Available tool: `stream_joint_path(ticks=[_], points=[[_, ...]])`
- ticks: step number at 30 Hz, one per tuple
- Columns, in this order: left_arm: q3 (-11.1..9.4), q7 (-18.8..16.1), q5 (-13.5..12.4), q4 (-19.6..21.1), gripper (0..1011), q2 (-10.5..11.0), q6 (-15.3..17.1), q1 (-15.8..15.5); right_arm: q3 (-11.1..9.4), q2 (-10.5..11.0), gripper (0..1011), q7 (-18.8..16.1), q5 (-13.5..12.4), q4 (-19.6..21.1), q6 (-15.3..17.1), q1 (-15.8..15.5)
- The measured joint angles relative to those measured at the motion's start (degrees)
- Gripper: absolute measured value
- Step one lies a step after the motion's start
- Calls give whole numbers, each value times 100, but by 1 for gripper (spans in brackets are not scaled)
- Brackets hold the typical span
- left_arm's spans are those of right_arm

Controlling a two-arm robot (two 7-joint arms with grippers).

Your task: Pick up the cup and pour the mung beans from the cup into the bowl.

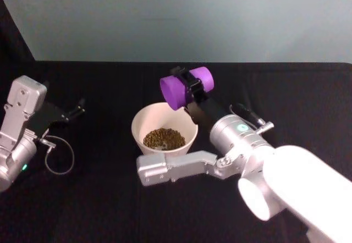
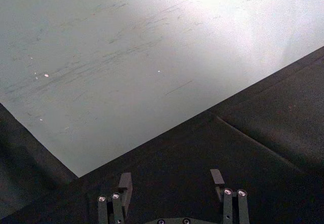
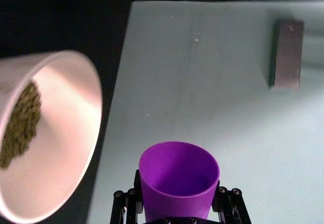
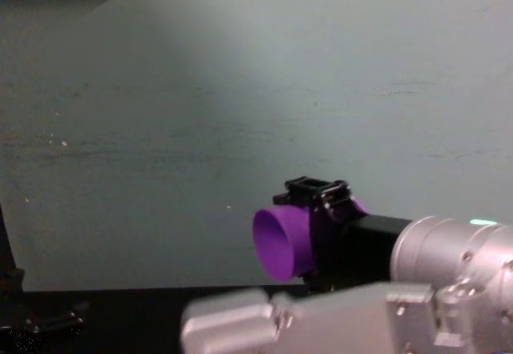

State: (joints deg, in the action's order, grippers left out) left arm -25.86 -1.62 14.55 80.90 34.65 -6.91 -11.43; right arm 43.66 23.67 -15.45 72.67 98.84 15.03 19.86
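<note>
My right gripper [image 1: 191,87] is shut on the purple cup [image 1: 184,87] and holds it on its side in the air, mouth toward the left, just above the far right rim of the bowl [image 1: 139,123]. In the right wrist view the cup [image 3: 178,181] looks empty inside. Mung beans [image 1: 164,138] lie in the bottom of the white bowl [image 3: 76,148]. The chest view shows the cup [image 4: 282,242] lying sideways in the black fingers [image 4: 317,194]. My left gripper [image 2: 172,183] stands open and empty at the table's left side [image 1: 74,111].
A black cloth covers the table [image 1: 99,199], with a pale green wall [image 1: 181,17] behind it. My right forearm [image 1: 176,166] reaches in above the table from the front right. A loose cable [image 1: 58,155] loops beside the left arm.
</note>
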Motion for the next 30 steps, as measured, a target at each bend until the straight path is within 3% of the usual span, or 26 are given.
stream_joint_path(ticks=[3, 5, 8, 9, 11, 14, 18, 21, 30], points=[[0, 0, 0, 0, 1000, 0, 0, 0, -263, -72, 731, 140, -445, 38, -82, -161], [0, 0, 0, 0, 1000, 0, 0, 0, -592, -169, 731, 288, -1032, 66, -228, -345], [0, 0, 0, 0, 1000, 0, 0, 0, -858, -244, 731, 396, -1522, 73, -375, -478], [0, 0, 0, 0, 1000, 0, 0, 0, -1045, -303, 731, 448, -1891, 73, -503, -565], [0, 0, 0, 0, 1000, 0, 0, 0, -1217, -360, 731, 471, -2232, 59, -618, -645], [0, 0, 0, 0, 1000, 0, 0, 0, -1600, -495, 731, 480, -3017, -15, -890, -808], [0, 0, 0, 0, 1000, 0, 0, 0, -1875, -603, 731, 462, -3607, -76, -1066, -927], [0, 0, 0, 0, 1000, 0, 0, 0, -2165, -705, 731, 391, -4287, -154, -1258, -1071], [0, 0, 0, 0, 1000, 0, 0, 0, -2648, -857, 731, 252, -5473, -371, -1555, -1311]])
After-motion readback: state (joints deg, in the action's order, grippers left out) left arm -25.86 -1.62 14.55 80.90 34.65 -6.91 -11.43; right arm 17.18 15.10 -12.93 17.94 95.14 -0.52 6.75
